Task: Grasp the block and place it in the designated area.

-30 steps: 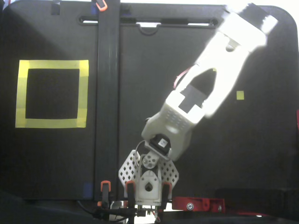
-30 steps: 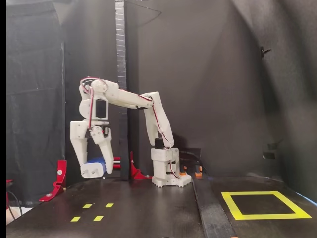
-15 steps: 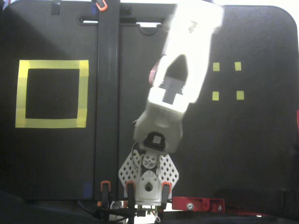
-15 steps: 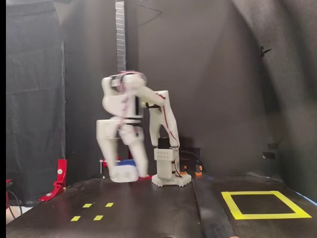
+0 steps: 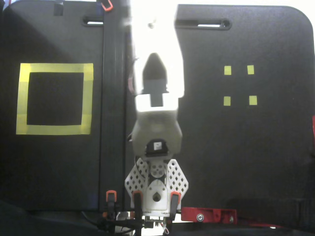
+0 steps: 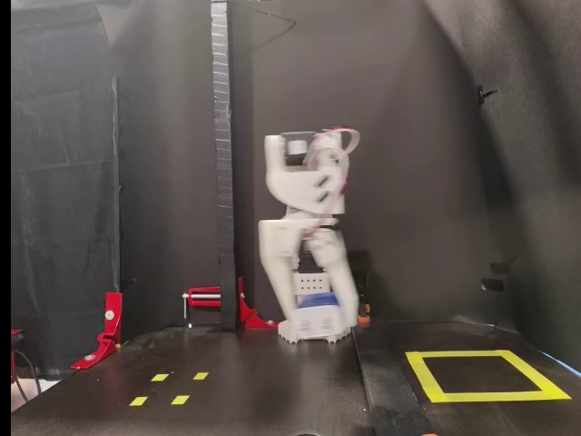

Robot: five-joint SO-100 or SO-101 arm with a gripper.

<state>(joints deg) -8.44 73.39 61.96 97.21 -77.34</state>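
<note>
Gripper: gripper [image 6: 318,304] blurred, held above the table in front of the arm base; fingers pinching the block.
Block: dark blue block [image 6: 315,299] between the fingers, off the surface.
Designated area: yellow tape square [image 5: 54,98] at 9 o'clock of the arm in the top-down fixed view, empty.
Obstacle: black strip [image 5: 113,98] lying between arm and square.
Nearby: four small yellow tape squares [image 5: 239,84] at 2 o'clock; red clamp [image 6: 107,327] far left in the side view.

Your gripper [image 6: 320,309] hangs blurred before the arm's base, clamped on the block [image 6: 315,299], left of and apart from the designated area [image 6: 486,375].
</note>
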